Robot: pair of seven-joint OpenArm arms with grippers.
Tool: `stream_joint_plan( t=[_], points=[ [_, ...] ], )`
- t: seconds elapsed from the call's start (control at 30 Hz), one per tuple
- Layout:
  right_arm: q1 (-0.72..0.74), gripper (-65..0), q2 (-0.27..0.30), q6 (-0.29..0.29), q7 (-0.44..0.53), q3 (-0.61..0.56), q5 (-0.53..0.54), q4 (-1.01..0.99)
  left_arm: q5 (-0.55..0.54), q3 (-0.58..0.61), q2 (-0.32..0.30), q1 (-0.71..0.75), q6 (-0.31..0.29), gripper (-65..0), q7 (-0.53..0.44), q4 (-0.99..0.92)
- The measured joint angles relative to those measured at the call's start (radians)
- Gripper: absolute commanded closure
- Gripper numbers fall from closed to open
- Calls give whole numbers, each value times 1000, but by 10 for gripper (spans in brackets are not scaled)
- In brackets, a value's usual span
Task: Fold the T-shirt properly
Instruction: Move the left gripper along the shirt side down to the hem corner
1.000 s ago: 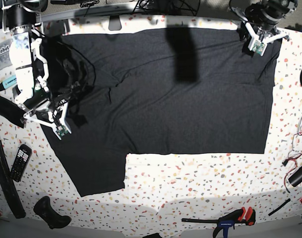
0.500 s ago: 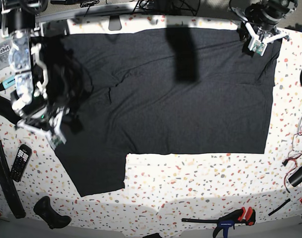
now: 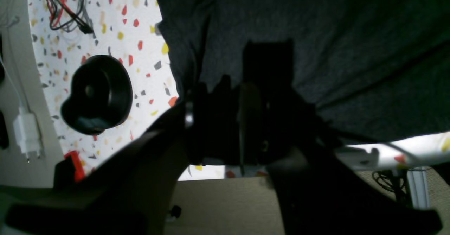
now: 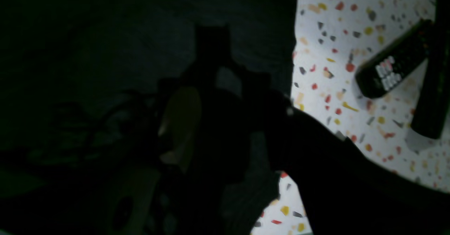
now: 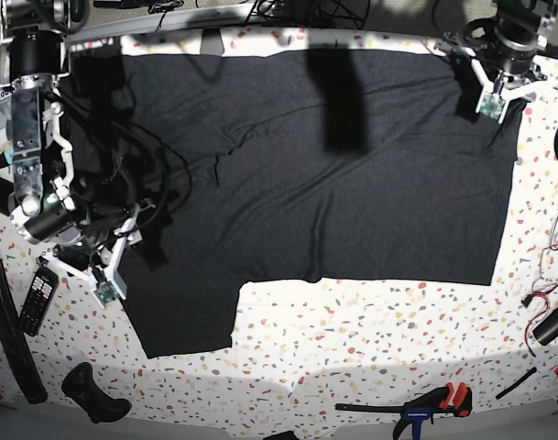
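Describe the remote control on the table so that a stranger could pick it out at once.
Start from the large dark charcoal-grey T-shirt spread over the white speckled table, then go to the table edge nearest the right gripper. There, just off the shirt's sleeve, lies the slim black remote control. Its rows of small pale buttons set it apart from the plain black curved strap beside it.

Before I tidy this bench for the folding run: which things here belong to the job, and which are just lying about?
Belongs to the job:
T-shirt
left gripper
right gripper

Just lying about:
remote control
clamp
black round object
red and black wires
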Motion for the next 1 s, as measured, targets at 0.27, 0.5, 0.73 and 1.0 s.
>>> stream_joint_plan(
  t=[0.27, 0.5, 0.73, 1.0],
  points=[
    [0, -313, -24, 59, 81, 0, 170, 0, 0, 0, 0, -85, -62, -156, -85, 22],
    [-1, -313, -55, 63, 132, 0, 171, 1, -188, 3, -72, -377, -157, -206, -123, -10],
    [-1, -313, -69, 63, 10, 0, 174, 1, -335, 2, -106, -735, -182, -238, -156, -380],
    [-2, -313, -69, 63, 7, 0, 174, 1, -576, 2, -108, -1171, -354, -255, -85, -1107]
  ],
)
